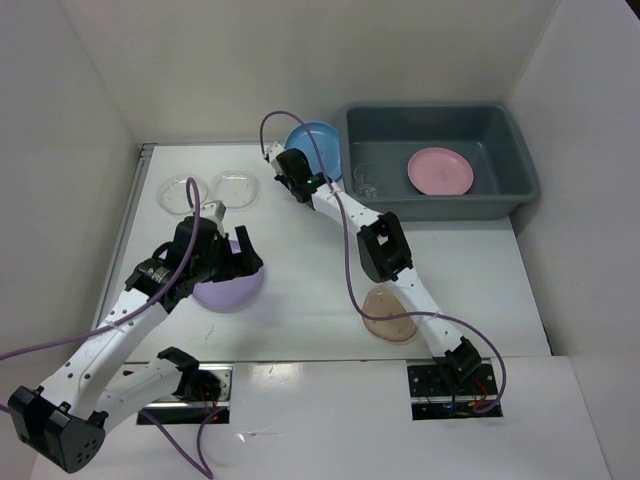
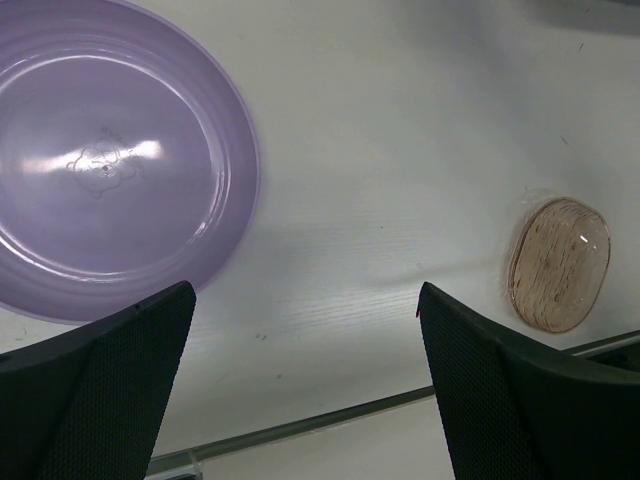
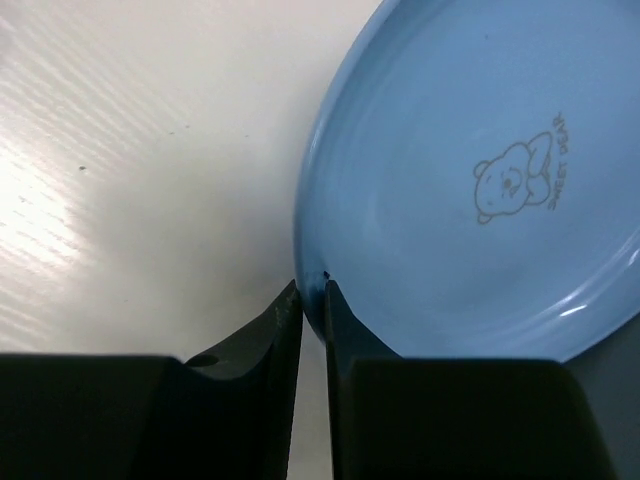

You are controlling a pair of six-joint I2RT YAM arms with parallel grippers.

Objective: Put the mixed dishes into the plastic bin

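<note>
Evidently the right gripper (image 3: 312, 290) is pinched shut on the blue plate's (image 3: 480, 180) rim, a hold suited to tipping it into the plastic bin (image 1: 495, 150) just beside it (the pink plate (image 1: 440, 170) already lies inside). The left gripper (image 2: 305, 292) hangs wide open and empty over the lavender plate (image 2: 100, 160), probably lined up for its edge.

The pink plate (image 1: 440, 171) lies flat inside the grey bin (image 1: 440, 207) — the blue plate (image 1: 313, 140) sits just beside its left wall; the lavender plate (image 1: 228, 290), tan speckled plate (image 1: 388, 316) and two clear plates (image 1: 236, 187) lie outside it.
</note>
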